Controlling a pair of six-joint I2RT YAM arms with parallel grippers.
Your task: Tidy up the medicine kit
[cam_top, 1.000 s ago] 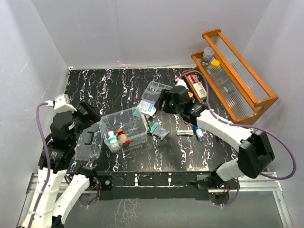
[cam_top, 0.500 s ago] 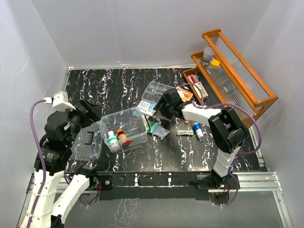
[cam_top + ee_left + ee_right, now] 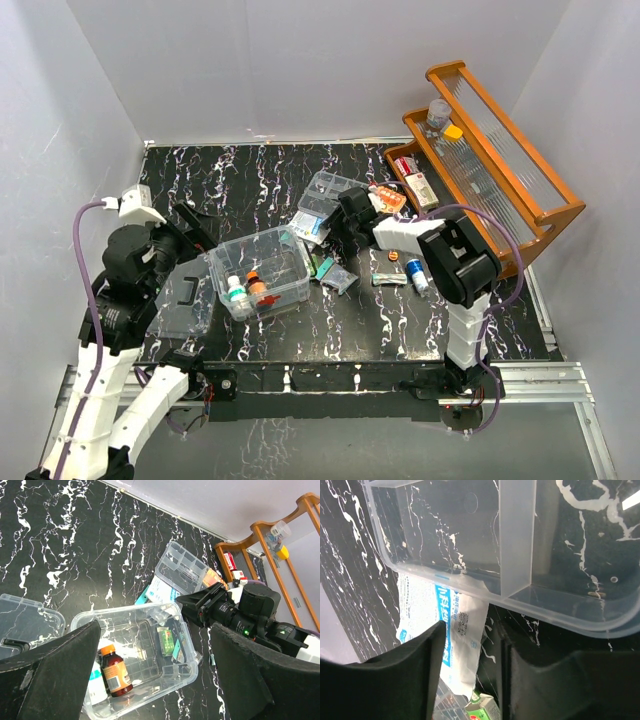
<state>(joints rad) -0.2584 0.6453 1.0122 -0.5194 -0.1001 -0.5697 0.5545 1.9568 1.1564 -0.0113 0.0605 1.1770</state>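
The medicine kit is a clear open box at centre-left. It holds a white bottle and an amber bottle with an orange cap. Its lid with a black handle lies to its left. My left gripper is open and empty, above and behind the kit. The amber bottle shows in the left wrist view. My right gripper is open, low beside a clear divided tray. Its fingers straddle the edge of a white-and-blue packet under the tray.
A green pack, a dark sachet, a tube and a blue bottle lie right of the kit. An orange-brown wooden rack at the right holds a red-and-white box and a bottle.
My right arm has folded in and its gripper has moved down to the packet beside the divided tray. My left wrist has shifted slightly.
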